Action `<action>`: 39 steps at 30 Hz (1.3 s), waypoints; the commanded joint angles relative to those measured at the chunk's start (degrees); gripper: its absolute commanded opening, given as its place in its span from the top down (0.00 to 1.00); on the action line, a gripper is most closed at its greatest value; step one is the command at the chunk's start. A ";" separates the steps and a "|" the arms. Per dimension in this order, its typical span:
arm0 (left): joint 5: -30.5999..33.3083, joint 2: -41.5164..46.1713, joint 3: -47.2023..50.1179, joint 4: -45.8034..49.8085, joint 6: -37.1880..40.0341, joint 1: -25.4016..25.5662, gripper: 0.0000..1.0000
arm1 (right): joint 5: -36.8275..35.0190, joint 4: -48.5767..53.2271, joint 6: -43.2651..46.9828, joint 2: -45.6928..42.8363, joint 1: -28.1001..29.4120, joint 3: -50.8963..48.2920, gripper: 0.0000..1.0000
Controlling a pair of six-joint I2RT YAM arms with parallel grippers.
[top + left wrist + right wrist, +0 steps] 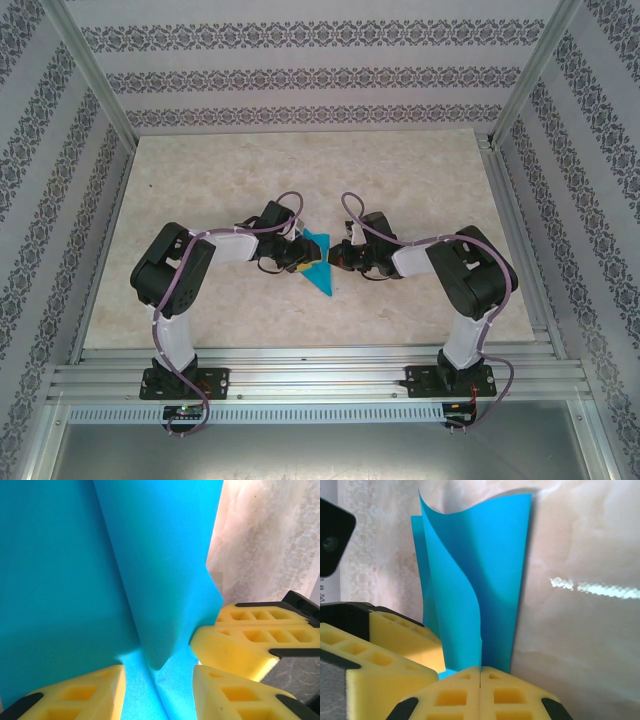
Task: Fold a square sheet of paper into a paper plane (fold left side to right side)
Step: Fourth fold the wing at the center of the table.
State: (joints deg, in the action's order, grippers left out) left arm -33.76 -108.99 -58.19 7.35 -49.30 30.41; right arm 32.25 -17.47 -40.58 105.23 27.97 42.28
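From overhead you have both arms reaching in over the pale marbled table (200,180). The left gripper (297,252) and the right gripper (340,256) meet nose to nose near the table's middle, and the square sheet of paper (320,268) sits between them. From up there the turquoise sheet reads as a pointed wedge, with its tip towards the arm bases.

On your right wrist camera, the right gripper's yellow fingers (510,695) are pressed flat together along one seam. A curling edge of the paper runs down into that seam. The claw looks clamped on the sheet, though the fingertips hide the contact itself. Beyond them the paper rises away from the gripper, a bowed flap in front and a flatter layer behind. The left gripper's fingers sit just beside it, at the left of that view.

On your left wrist camera, the left gripper's fingers (80,692) stand apart, and a raised fold of the paper runs down through the gap between them. The right gripper's closed fingers come in from the right and touch the sheet at its corner.
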 commanded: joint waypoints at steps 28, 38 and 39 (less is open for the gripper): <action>6.59 -4.81 1.77 4.42 1.92 0.57 0.58 | -0.83 -0.36 -1.08 -1.76 1.73 -1.58 0.98; 6.47 -4.78 1.98 4.24 1.95 0.57 0.58 | -2.06 -0.53 -1.24 -0.60 1.35 -1.55 0.97; 6.46 -4.85 1.95 4.16 1.92 0.54 0.58 | -1.93 -0.58 -1.16 -0.56 1.18 -1.33 0.97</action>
State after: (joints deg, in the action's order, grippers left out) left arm -33.78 -108.99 -58.19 7.35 -49.15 30.41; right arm 31.40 -17.98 -41.93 104.86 29.23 41.21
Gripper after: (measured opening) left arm 0.421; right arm 0.042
